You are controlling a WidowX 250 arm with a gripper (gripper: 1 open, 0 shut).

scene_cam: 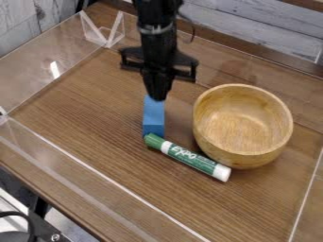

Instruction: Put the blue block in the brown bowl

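Note:
The blue block [154,118] stands on end below my gripper [157,93], which points straight down and is shut. Its lower end rests on the wooden table. The brown bowl [240,157] stands upright and empty just to the right of the block, about a finger's width from it. The gripper is left of the bowl's rim and a little higher than it.
A green-and-white marker [186,157] lies slanted on the table just in front of the block and the bowl. Clear plastic walls [38,142] fence in the tabletop. A small clear stand [101,33] sits at the back left.

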